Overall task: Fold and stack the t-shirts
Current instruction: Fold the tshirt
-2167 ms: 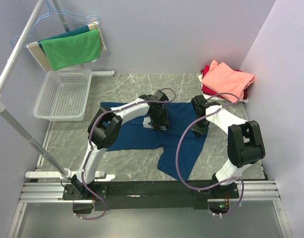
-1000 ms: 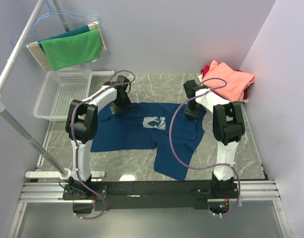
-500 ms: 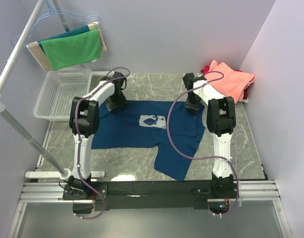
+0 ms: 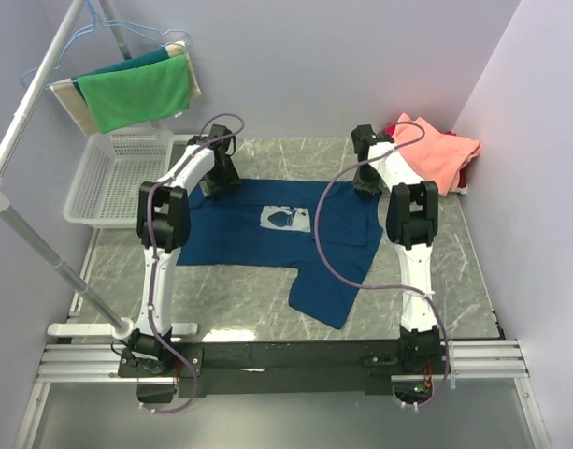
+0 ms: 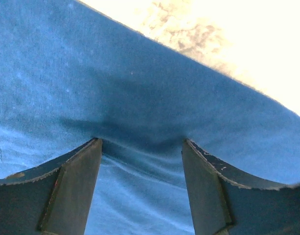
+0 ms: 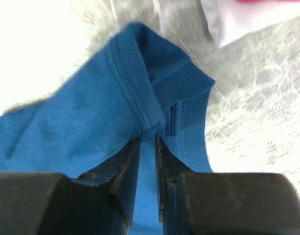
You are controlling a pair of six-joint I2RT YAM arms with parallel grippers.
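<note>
The navy-blue t-shirt (image 4: 258,238) lies spread on the marble table, its pale chest print (image 4: 288,218) facing up and one part trailing toward the near edge. My left gripper (image 4: 219,180) rests on its far left edge; in the left wrist view (image 5: 142,143) the jaws stand wide apart with blue cloth (image 5: 140,88) under them. My right gripper (image 4: 365,182) is at the far right corner; in the right wrist view (image 6: 148,138) it is slightly open over a seamed fold of the shirt (image 6: 81,122). The folded salmon-pink shirt (image 4: 431,150) lies on the red one (image 4: 462,178) at the back right.
A white mesh basket (image 4: 118,178) stands at the back left, beside a rack pole (image 4: 34,243). A bright green cloth (image 4: 136,92) hangs above it. A pale cloth edge (image 6: 238,19) lies just beyond my right gripper. Walls close the back and right.
Both arms have stretched toward the back of the table, drawing the shirt's far edge with them. The shirt now lies flatter and farther back, print uncovered.
</note>
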